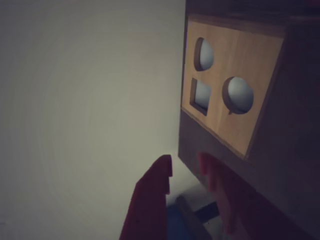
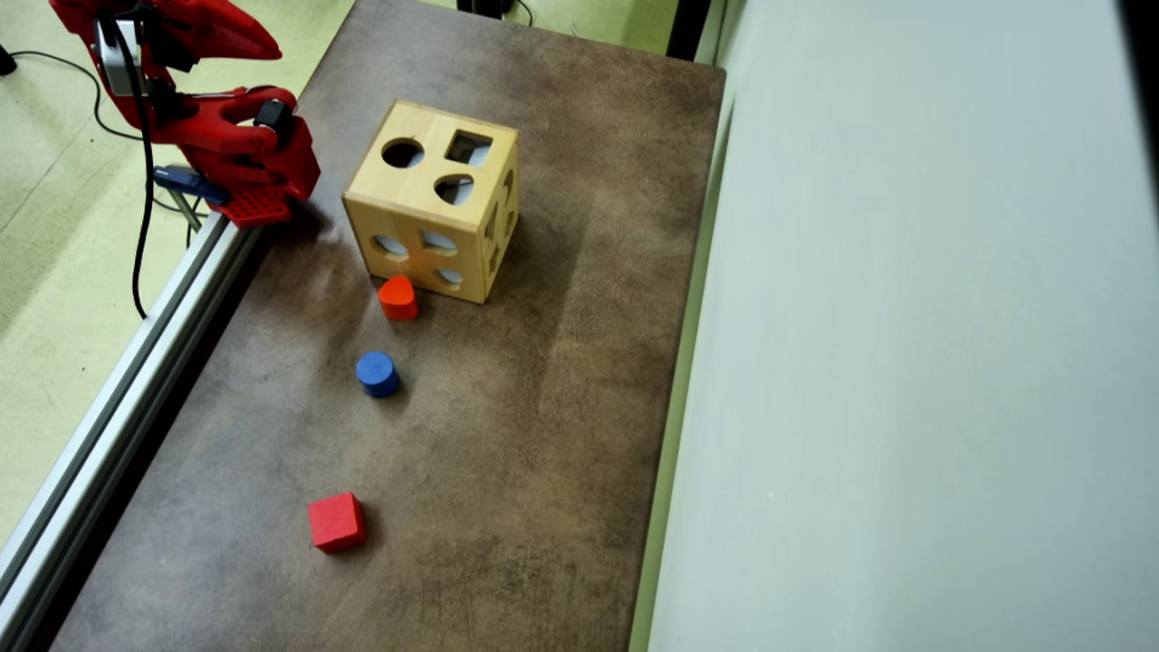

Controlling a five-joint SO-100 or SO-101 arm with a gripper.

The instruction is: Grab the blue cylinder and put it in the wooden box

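The blue cylinder (image 2: 377,373) stands on end on the brown table (image 2: 561,407), in front of the wooden box (image 2: 435,204) in the overhead view. It does not show in the wrist view. The red arm is folded at the table's top left corner, with my gripper (image 2: 272,45) raised to the left of the box and far from the cylinder. In the wrist view the two red fingers of my gripper (image 1: 185,160) stand a little apart with nothing between them. They face a side of the box (image 1: 235,80) that has round and square holes.
An orange-red rounded block (image 2: 398,297) lies against the box's near face. A red cube (image 2: 336,522) sits nearer the table's front. An aluminium rail (image 2: 136,380) runs along the left edge, and a pale wall (image 2: 905,362) bounds the right side.
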